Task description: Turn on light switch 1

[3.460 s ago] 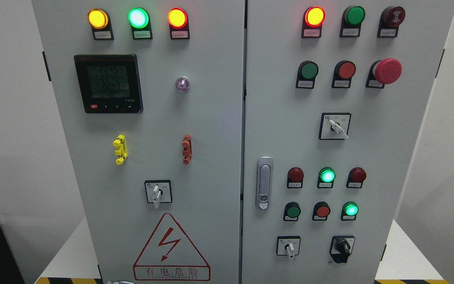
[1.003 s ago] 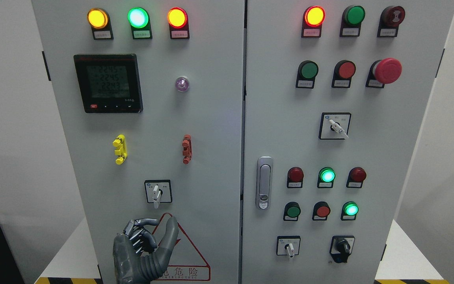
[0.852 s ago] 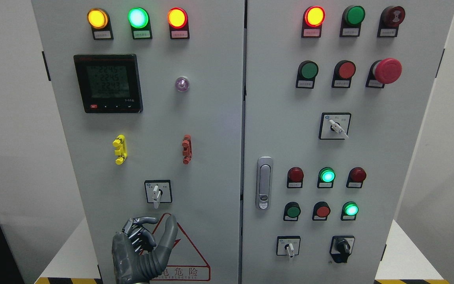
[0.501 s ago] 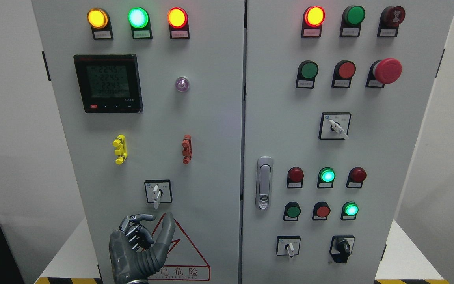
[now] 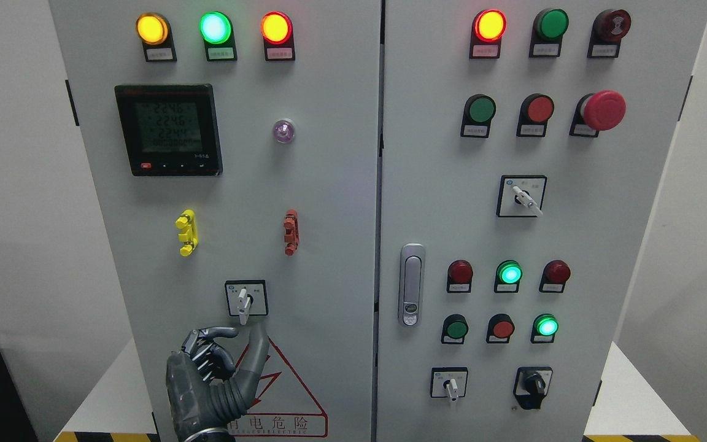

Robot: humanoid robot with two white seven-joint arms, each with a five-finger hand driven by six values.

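Light switch 1 [image 5: 243, 301] is a small rotary selector with a white lever in a black-framed square, low on the left cabinet door [image 5: 329, 215]. Its lever points straight down. My left hand [image 5: 247, 334], dark grey, rises from the bottom edge just below the switch, in front of the red warning triangle [image 5: 286, 393]. The thumb [image 5: 259, 347] stands upright with its tip just under the switch frame. The bent fingers [image 5: 209, 344] sit to its left with a gap between. The hand holds nothing and does not touch the lever. My right hand is out of view.
A digital meter [image 5: 169, 130], yellow [image 5: 186, 232] and red [image 5: 291, 232] clips and three lit lamps sit above on the left door. The right door carries a latch handle [image 5: 412, 284], push buttons, a red emergency button [image 5: 602, 110] and more selectors [image 5: 520, 196].
My left hand came up from the bottom edge and has kept rising toward the switch. Its thumb tip now sits just under the switch frame. The lever has not turned.
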